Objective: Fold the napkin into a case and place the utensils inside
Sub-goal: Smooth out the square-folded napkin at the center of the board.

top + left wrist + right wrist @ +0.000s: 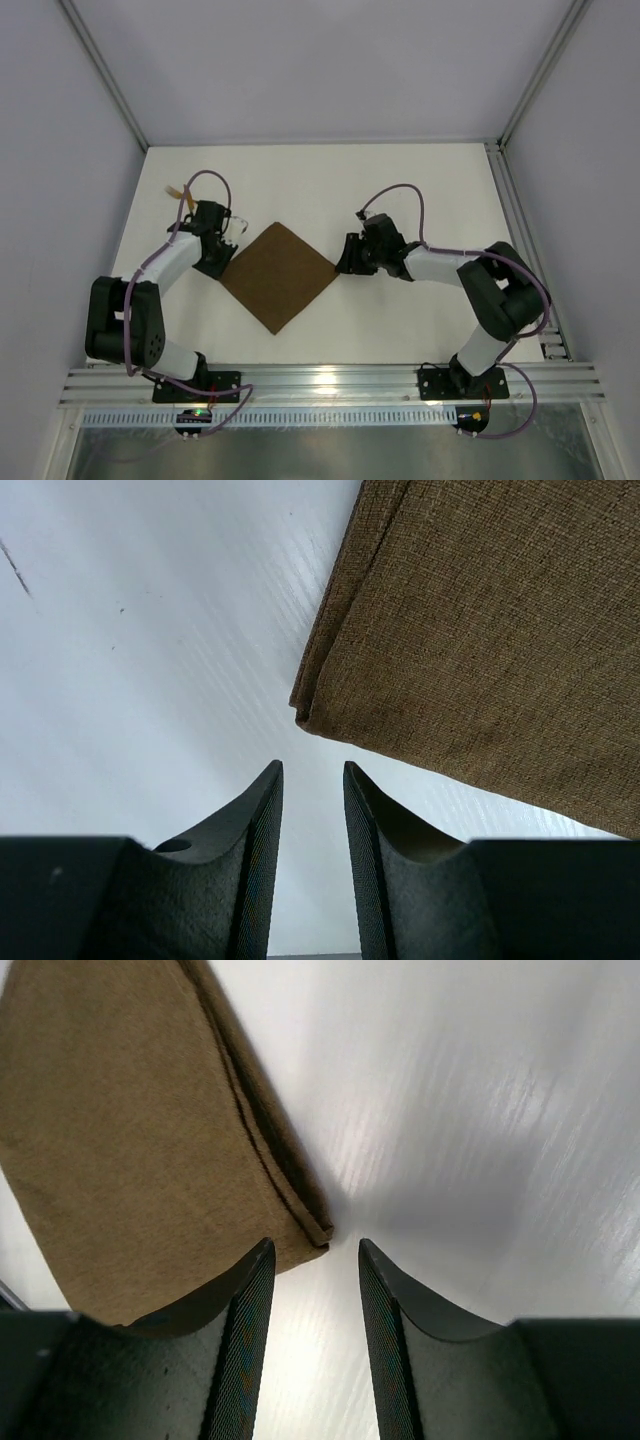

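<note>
If you stand where I am, the biggest thing you see is the white bench [420, 200]. In the middle of it lies the napkin [278, 275]. It is a brown cloth, flat and turned like a diamond, with one corner pointing left and one pointing right. Up close its edges show more than one layer, so I think it is folded over already. It is not a case yet.

Next come the two black and white arms. The left end effector [312, 770] sits just beside the left corner of the cloth and does not touch it. Its two fingers are a little way apart with nothing between them. The right end effector [315, 1245] sits just beside the right corner. Its fingers are apart too, and they hold nothing.

I think the job now is to grab a corner for the next fold. To do it well, an end effector should slide in low along the bench, with one finger under the corner and one over it. It should pinch just the tip. Then it should lift only a little and lay the cloth over flat, with no bumps.

The smallest thing is a bit of gold [176, 190] far off on the left, past the left arm. It may be one of the utensils, but it is too small to tell.
</note>
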`<state>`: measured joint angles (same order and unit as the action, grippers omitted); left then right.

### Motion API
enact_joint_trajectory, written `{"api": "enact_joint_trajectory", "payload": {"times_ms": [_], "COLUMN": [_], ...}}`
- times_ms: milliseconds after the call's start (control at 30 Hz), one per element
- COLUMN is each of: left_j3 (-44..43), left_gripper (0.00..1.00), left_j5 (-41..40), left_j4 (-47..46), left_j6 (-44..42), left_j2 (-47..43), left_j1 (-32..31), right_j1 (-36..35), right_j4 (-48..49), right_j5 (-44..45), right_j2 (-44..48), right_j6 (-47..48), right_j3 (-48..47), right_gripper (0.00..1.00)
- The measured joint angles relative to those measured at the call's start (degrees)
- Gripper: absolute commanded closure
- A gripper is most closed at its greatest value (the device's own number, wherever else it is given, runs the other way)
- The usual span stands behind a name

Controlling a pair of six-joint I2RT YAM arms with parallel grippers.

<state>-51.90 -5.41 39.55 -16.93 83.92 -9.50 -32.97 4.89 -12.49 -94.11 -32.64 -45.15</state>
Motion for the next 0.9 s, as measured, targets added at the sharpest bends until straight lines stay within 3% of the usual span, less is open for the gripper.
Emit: {"api": "enact_joint_trajectory", "payload": {"times_ms": [133, 267, 400, 567, 800, 900], "left_j3": [0.0, -0.2, -0.3, -1.5, -3.1, -3.3], "left_gripper": [0.66, 0.66, 0.66, 0.64, 0.57, 0.54], "left_j5": [0.0, 0.0, 0.6, 4.5, 8.7, 10.1], "left_j4": [-0.1, -0.3, -0.3, 0.6, 1.9, 2.0], "left_j6": [0.2, 0.2, 0.3, 0.3, 0.4, 0.5], "left_j2": [0.9, 0.9, 0.9, 0.9, 0.9, 1.0], "left_j1": [0.6, 0.8, 1.4, 1.4, -0.8, -3.9], "right_j1": [0.1, 0.1, 0.1, 1.5, 8.4, 10.0], "right_j4": [2.1, 4.0, 5.4, 5.9, 2.7, 0.0], "right_j5": [-2.4, -4.2, -5.1, -4.6, -2.5, -1.3], "right_j2": [-3.2, -4.3, -4.4, -2.2, 9.2, 15.1], "right_j6": [-0.5, -1.1, -1.8, -2.2, -1.9, -1.5], "right_j3": [0.0, 0.6, 1.8, 4.3, 13.4, 16.6], "right_gripper": [0.65, 0.86, 0.96, 0.97, 0.97, 0.80]}}
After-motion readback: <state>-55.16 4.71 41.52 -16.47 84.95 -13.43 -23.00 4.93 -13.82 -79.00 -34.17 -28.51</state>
